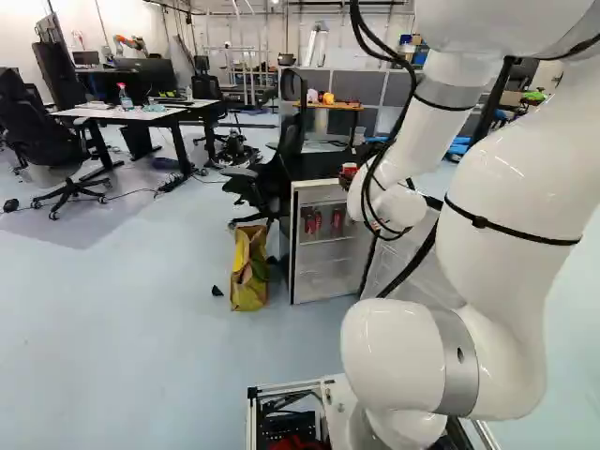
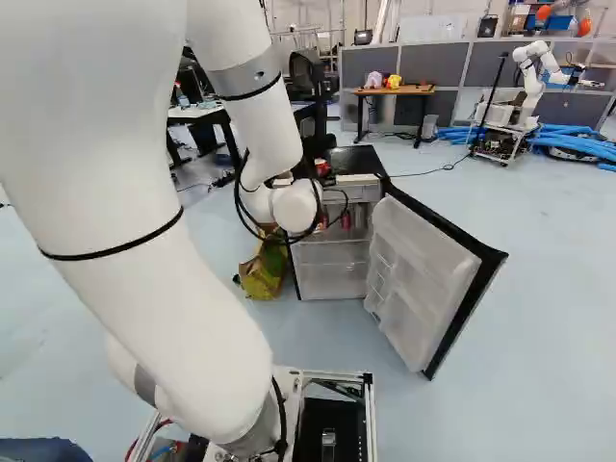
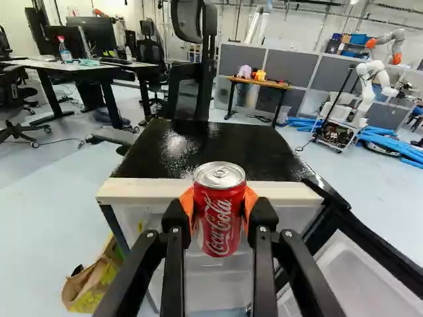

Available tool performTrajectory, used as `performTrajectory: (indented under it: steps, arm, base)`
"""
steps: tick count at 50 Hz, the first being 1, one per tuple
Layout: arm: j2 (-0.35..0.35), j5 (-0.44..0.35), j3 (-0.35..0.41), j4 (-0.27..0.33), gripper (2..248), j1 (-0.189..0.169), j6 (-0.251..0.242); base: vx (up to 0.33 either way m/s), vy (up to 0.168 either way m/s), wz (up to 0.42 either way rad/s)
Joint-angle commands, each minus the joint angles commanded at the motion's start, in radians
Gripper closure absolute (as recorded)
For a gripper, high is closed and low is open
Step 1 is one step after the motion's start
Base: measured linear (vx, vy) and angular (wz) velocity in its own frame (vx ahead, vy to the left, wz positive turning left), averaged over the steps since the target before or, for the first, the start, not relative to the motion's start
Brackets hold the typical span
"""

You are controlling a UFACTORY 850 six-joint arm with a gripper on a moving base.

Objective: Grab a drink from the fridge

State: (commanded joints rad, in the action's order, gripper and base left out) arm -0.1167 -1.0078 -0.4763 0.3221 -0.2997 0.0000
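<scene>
Can (image 3: pixel 220 210), red with white lettering, silver top, upright, clasped by end effector (image 1: pixel 349 178)

White arm (image 2: pixel 144 231), open fridge (image 2: pixel 332 269), bag (image 2: pixel 260 277) beside it; another robot (image 2: pixel 529 82) beyond

Cans (image 1: pixel 316 223) in the fridge (image 3: pixel 211 145), bag (image 1: pixel 248 281) left of it.
</scene>
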Motion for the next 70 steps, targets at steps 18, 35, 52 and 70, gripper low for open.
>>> performTrajectory:
  steps: [18,35,52,70]
  arm:
    - [-0.029,0.000,-0.074,0.000,155,0.022,0.000]
    - [-0.094,0.000,-0.147,0.000,155,0.042,0.000]
    - [-0.160,0.000,-0.224,-0.007,155,0.064,0.000]
    - [-0.224,0.010,-0.300,-0.036,155,0.093,0.000]
  base:
    - [0.000,0.000,0.000]
    - [0.000,0.000,0.000]
    - [0.000,0.000,0.000]
    - [0.000,0.000,0.000]
